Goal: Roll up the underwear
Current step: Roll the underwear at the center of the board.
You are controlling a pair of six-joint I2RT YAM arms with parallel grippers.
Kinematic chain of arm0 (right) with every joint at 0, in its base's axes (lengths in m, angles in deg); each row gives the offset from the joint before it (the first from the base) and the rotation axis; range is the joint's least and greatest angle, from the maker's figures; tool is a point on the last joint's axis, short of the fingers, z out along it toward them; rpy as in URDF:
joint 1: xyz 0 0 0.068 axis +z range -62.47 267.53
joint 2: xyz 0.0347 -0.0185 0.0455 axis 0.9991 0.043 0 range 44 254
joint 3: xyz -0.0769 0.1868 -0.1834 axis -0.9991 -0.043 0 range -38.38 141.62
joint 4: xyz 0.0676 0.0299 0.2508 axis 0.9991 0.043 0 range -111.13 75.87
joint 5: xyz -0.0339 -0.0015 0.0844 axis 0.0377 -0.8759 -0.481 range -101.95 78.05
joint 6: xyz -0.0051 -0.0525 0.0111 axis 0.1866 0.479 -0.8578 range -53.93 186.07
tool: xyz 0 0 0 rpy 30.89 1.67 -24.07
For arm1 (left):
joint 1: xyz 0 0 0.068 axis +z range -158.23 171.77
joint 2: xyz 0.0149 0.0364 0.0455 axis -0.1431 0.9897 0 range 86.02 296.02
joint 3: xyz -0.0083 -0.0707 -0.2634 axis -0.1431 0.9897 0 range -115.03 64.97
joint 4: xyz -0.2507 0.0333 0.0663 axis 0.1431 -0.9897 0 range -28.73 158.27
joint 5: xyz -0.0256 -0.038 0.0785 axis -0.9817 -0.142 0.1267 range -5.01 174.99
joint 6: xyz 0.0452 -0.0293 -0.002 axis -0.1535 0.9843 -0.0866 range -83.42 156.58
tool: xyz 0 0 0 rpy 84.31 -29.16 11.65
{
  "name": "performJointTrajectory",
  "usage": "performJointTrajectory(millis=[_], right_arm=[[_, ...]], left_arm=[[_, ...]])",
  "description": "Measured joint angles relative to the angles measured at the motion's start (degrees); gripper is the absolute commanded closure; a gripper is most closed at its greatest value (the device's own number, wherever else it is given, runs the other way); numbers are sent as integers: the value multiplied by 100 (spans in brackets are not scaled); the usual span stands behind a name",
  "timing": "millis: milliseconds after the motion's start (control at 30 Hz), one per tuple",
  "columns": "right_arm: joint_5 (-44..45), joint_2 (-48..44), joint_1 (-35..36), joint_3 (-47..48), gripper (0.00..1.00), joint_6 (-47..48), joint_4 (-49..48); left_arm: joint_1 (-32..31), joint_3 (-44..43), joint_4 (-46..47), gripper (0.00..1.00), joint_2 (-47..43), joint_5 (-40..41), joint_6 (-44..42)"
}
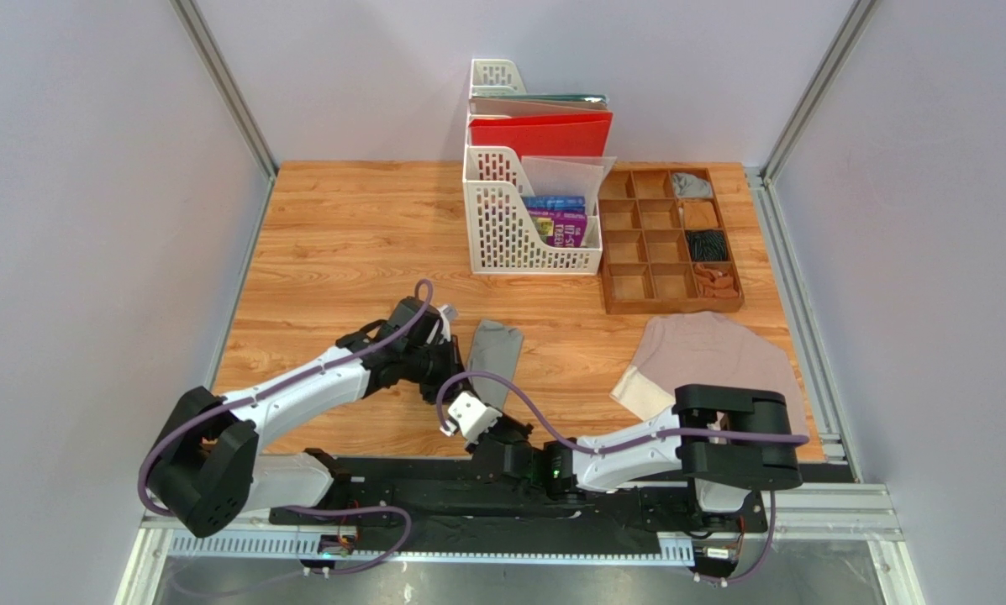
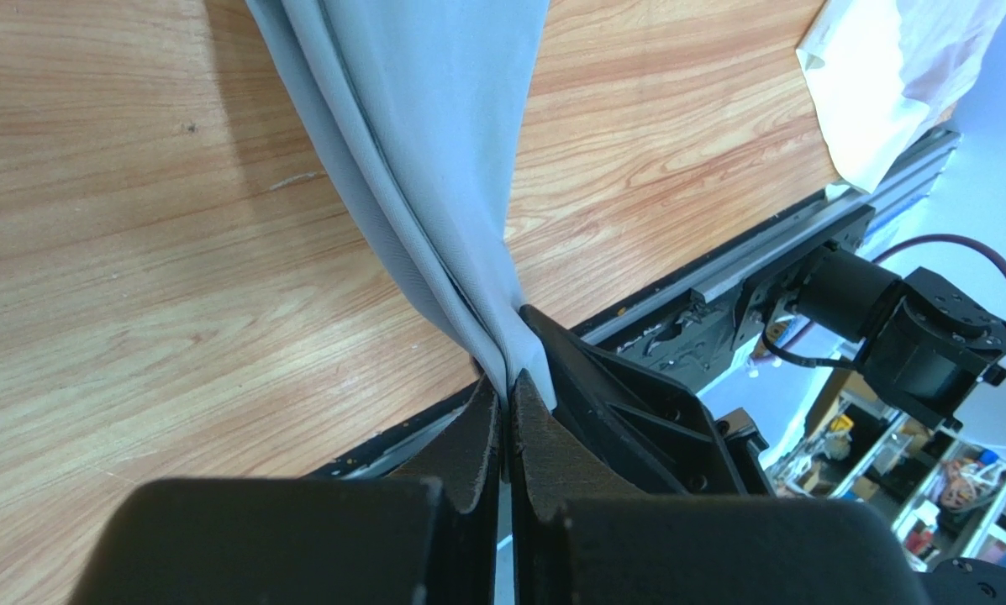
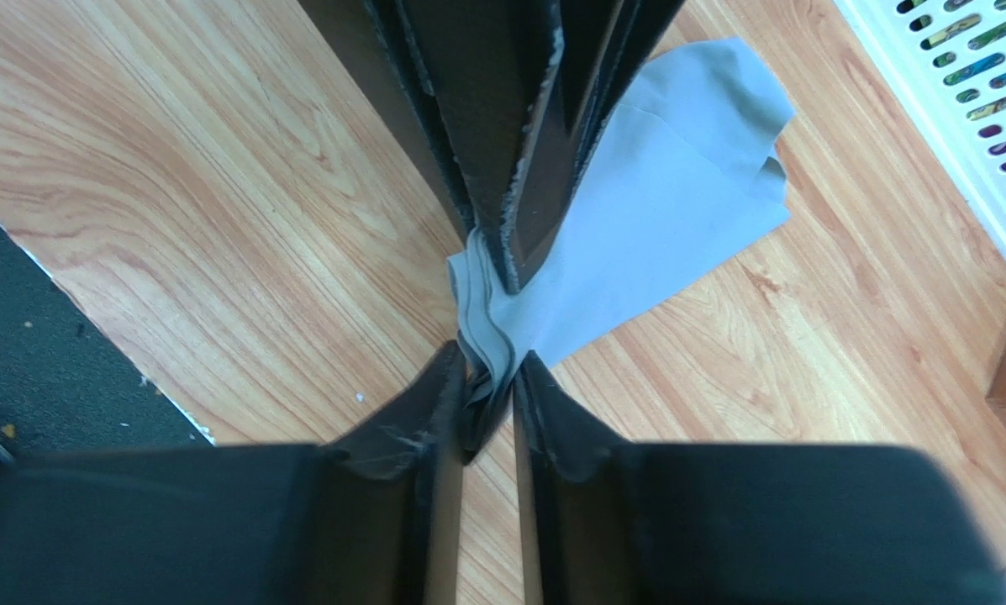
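The grey underwear (image 1: 495, 351) lies folded into a narrow strip on the wooden table, left of centre. My left gripper (image 2: 510, 393) is shut on its near end, and the cloth (image 2: 419, 139) runs away from the pinch in folds. My right gripper (image 3: 485, 378) is closed on the same bunched end (image 3: 672, 189), just in front of the left gripper's dark fingers (image 3: 520, 139). From above, the left gripper (image 1: 457, 363) comes in from the left and the right gripper (image 1: 493, 406) from the right. The pinkish-beige underwear (image 1: 710, 359) lies flat to the right, untouched.
A white file basket (image 1: 527, 214) with folders and packets stands at the back centre. Beside it on the right is a wooden compartment tray (image 1: 653, 271) holding some rolled items. The black base rail (image 1: 470, 477) runs along the near table edge, close to both grippers.
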Motion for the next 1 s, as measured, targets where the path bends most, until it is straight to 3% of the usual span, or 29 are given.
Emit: performJointTrajectory(millis=[67, 233, 467, 567, 1000], right_arm=[[20, 0, 0, 0, 99, -15, 9], [-22, -2, -9, 2, 100, 11, 85], [-525, -83, -214, 2, 100, 52, 258], [-839, -181, -372, 2, 100, 74, 387], [-2529, -560, -1300, 251, 100, 81, 975]], left_arm=[[17, 61, 28, 100, -11, -39, 20], [31, 140, 52, 97, -31, -74, 26], [94, 289, 101, 56, -254, -138, 50], [157, 350, 103, 46, -382, -140, 63], [398, 660, -181, 45, -1231, 503, -98]])
